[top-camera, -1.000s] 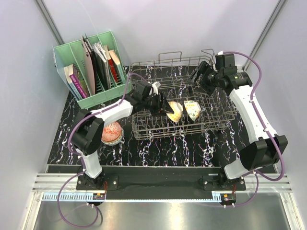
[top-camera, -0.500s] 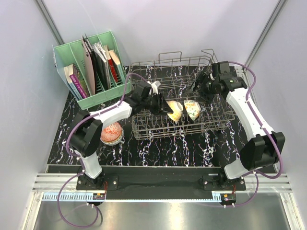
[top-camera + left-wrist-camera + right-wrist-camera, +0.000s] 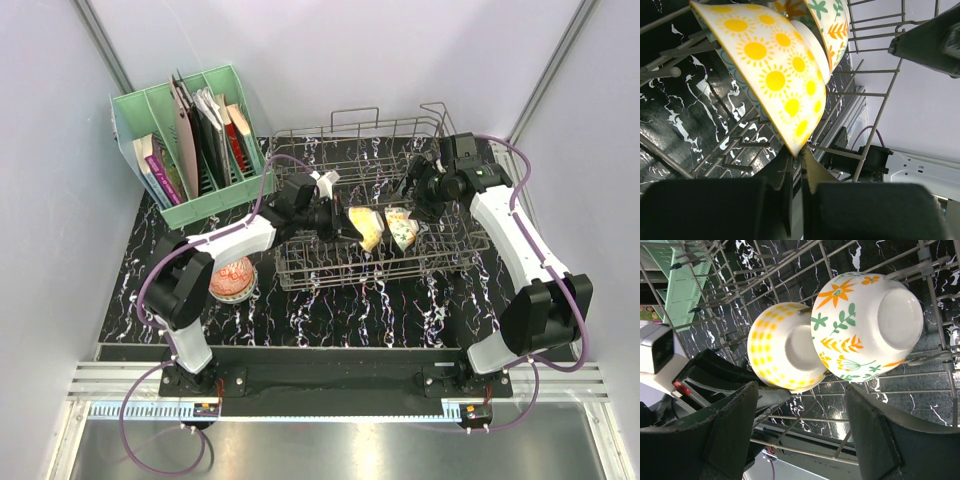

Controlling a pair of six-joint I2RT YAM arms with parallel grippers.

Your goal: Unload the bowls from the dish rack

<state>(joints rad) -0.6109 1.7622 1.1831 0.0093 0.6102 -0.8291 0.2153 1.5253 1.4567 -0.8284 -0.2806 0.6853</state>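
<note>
In the grey wire dish rack two bowls stand on edge side by side: a yellow sun-patterned bowl and a floral cream bowl. My left gripper reaches in from the left and is shut on the yellow bowl's rim; in the left wrist view the rim of the yellow bowl sits pinched in the left gripper. My right gripper hovers open above the floral bowl, fingers spread wide. A red-pink bowl sits on the table left of the rack.
A green file holder with books stands at the back left. Upright rack tines and wires surround both bowls. Grey walls close in the black marbled table on three sides.
The left gripper has closed onto the yellow bowl's rim. The right arm has moved forward and down over the rack toward the floral bowl, still open.
</note>
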